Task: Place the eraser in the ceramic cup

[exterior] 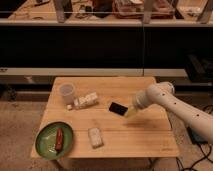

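Observation:
The eraser [118,108] is a flat black block lying on the wooden table [150,140], near its middle. The ceramic cup [66,93] is a small white cylinder standing upright at the table's far left. My gripper [131,110] hangs from the white arm that comes in from the right. It sits just right of the eraser, close above the tabletop. Nothing is seen held in it.
A white bottle-like object [84,101] lies on its side between the cup and the eraser. A pale rectangular block [94,137] lies near the front edge. A green plate [54,140] with a red item sits at the front left corner. Shelving stands behind the table.

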Controlling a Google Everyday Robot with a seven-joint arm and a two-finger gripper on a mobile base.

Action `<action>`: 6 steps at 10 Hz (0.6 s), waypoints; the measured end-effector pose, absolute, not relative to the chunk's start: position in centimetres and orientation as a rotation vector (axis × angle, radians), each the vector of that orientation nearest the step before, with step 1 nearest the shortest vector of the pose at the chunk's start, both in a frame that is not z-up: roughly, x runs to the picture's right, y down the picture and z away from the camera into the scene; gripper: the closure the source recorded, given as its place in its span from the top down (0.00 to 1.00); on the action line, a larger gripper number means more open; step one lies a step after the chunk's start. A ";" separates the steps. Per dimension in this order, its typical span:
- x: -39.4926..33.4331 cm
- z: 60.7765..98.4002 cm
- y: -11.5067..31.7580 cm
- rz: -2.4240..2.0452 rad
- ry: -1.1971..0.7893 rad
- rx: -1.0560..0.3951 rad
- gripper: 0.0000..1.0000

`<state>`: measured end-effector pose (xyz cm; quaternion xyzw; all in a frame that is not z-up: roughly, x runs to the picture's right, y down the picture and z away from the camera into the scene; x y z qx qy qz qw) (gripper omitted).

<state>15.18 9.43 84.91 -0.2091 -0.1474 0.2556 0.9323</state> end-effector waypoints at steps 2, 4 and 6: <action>14.8 85.5 9.7 0.536 -0.322 -0.437 0.80; 13.6 87.3 10.6 0.553 -0.354 -0.467 0.80; 14.0 89.1 11.8 0.577 -0.358 -0.489 0.80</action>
